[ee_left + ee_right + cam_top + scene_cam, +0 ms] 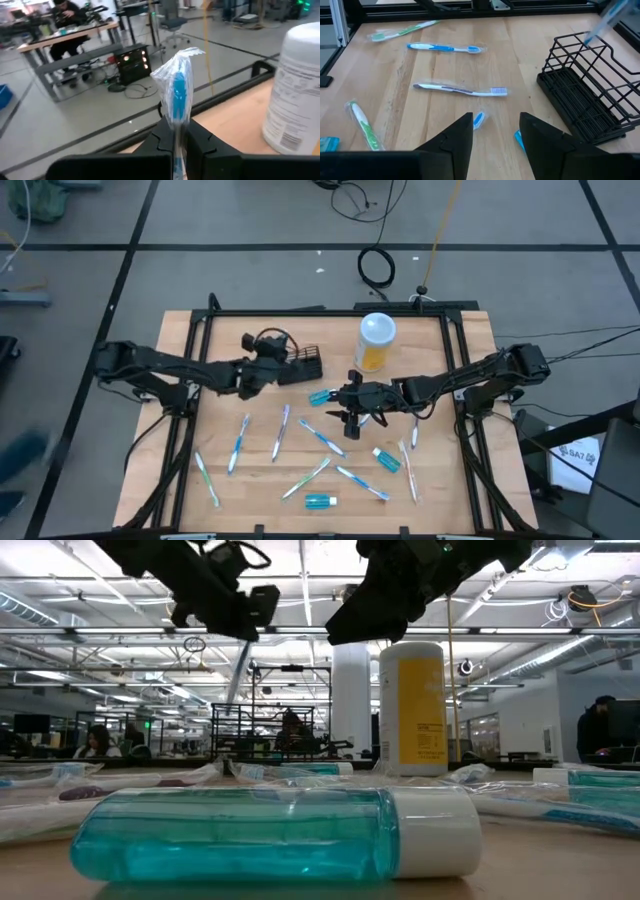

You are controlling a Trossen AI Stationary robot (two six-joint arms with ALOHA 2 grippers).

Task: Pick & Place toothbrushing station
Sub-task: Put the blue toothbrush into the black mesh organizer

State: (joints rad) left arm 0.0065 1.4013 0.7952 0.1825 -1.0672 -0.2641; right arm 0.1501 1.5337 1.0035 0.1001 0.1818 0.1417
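Observation:
The toothbrushing station, a small black wire rack (305, 365) (585, 95), stands on the wooden table left of centre. Beside it, my left gripper (268, 370) (176, 142) is shut on a plastic-wrapped blue toothbrush (177, 85). In the right wrist view that toothbrush (607, 22) slants down toward the rack's top rim. My right gripper (348, 412) (495, 135) hovers open at mid-table, right of the rack, with nothing between its fingers. Several wrapped toothbrushes (447, 47) lie flat on the table below it. My left gripper pinches the wrapped toothbrush between its two fingers, partway along its length (176, 125). One wrapped end sticks out past the fingertips. In the low view the toothbrush (237, 675) slants down below the gripper, clear of the table.
A tall white container with a white lid (377, 340) stands behind mid-table. Small teal mouthwash bottles (320, 501) (387, 460) and several toothbrushes (238, 442) lie across the near half. Black frame rails (190, 410) run along the table's sides.

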